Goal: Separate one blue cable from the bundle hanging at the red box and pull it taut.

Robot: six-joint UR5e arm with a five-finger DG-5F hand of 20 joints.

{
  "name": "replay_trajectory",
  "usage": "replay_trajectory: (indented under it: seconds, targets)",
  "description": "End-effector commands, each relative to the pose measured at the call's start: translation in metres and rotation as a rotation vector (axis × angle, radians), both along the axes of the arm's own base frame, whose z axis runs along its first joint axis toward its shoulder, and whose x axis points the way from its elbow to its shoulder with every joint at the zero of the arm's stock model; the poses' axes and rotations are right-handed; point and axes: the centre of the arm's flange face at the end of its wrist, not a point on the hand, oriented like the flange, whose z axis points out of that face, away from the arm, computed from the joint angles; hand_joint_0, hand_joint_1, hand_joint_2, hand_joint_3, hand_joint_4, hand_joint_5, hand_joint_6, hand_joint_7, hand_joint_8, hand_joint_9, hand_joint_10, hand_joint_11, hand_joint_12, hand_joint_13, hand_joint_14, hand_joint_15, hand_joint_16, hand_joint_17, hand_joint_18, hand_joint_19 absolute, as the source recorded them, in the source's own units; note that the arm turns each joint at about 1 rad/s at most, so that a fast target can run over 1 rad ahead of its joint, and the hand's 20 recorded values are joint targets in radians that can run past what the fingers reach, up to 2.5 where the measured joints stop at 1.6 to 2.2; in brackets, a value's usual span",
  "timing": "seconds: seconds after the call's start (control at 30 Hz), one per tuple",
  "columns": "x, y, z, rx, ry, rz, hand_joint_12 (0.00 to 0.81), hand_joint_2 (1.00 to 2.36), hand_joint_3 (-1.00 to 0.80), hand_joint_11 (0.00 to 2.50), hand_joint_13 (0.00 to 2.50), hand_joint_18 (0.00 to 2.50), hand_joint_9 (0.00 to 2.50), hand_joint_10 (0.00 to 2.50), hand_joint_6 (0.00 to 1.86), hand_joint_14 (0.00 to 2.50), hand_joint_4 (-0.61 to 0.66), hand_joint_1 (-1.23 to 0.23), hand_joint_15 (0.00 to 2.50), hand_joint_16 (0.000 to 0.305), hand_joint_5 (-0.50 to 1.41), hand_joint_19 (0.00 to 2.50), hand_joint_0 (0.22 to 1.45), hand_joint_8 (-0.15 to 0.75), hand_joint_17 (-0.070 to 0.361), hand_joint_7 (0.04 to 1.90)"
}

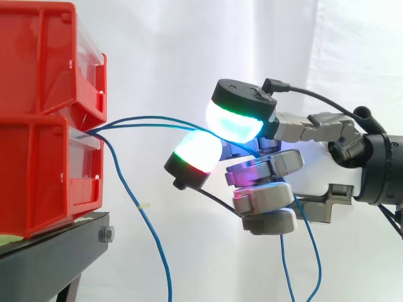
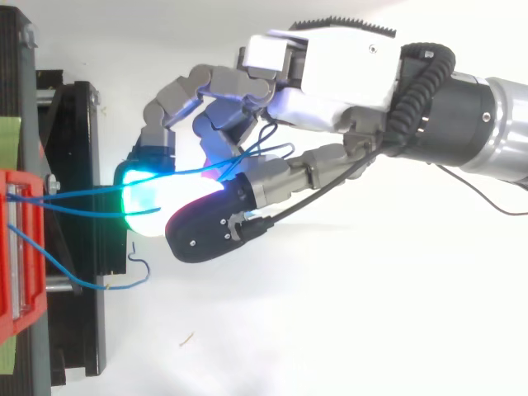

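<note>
- Noted a small pale tag (image 1: 144,206) on the loose blue cable (image 1: 126,187); any print on it too small to read.
- Noted a green strip (image 2: 8,136) on the black stand (image 1: 56,251); could not make out any writing on it.
- Found the robot hand (image 2: 330,74) closed narrowly, fingers curled, with two glowing pads (image 1: 234,121) nearly meeting.
- Found two blue cables (image 1: 135,121) pinched between those pads, one pad glowing cyan-green, the other white with green and red.
- Traced the pinched pair from the front of the red bins (image 1: 38,94), at the seam where upper meets lower, across open air to the pads; ran nearly straight, with a slight arch.
- Saw slack looped against the palm behind the pads in the top view, and blue ends hanging below the robot hand in the side view.
- Found the loose blue cable leaving the same seam, drooping past the stand's edge, apart from the robot hand.
- Recorded the bins stacked two high on the stand, with the robot hand held clear of them.
</note>
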Motion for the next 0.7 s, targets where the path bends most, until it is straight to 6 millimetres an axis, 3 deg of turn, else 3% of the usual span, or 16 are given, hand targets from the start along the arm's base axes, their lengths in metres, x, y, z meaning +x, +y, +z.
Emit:
replay_trajectory:
  seconds: [0.0,0.13,0.27,0.4,0.53,0.67]
  targets:
    - [0.0002,0.0012,-0.0006,-0.007,0.001,0.0,0.383,1.01,-0.35,1.22,1.13,1.05,0.75,1.41,0.92,0.01,0.16,-0.89,1.44,0.045,-0.2,1.2,0.72,0.346,0.1,0.85]
    - [0.0004,0.0023,-0.0006,-0.013,0.002,0.0,0.397,1.0,-0.5,1.27,0.98,0.97,0.78,1.21,0.92,0.02,0.17,-0.84,1.12,0.045,-0.19,1.11,0.65,0.354,0.1,0.89]
    - [0.0005,0.0033,-0.0006,-0.025,0.004,-0.001,0.411,1.0,-0.5,1.31,0.86,0.88,0.92,0.7,0.89,0.02,0.17,-0.56,0.87,0.047,-0.17,0.99,0.54,0.371,0.106,0.92]
    - [0.0008,0.0037,-0.0003,-0.03,0.001,-0.008,0.388,1.0,-0.5,1.41,0.82,0.81,1.04,0.0,0.86,0.02,0.12,-0.38,0.77,0.045,-0.15,0.97,0.63,0.351,0.102,0.95]
    - [0.0017,0.0024,0.0011,-0.031,-0.01,-0.013,0.391,1.01,-0.34,1.31,0.79,0.78,0.99,0.01,0.82,0.02,0.14,-0.47,0.75,0.047,-0.15,0.95,0.63,0.357,0.105,0.96]
    - [0.0021,0.0036,0.0014,-0.036,-0.013,-0.012,0.413,1.01,-0.16,1.28,0.79,0.81,0.95,0.01,0.84,0.02,0.18,-0.73,0.72,0.053,-0.18,0.89,0.65,0.375,0.119,0.89]
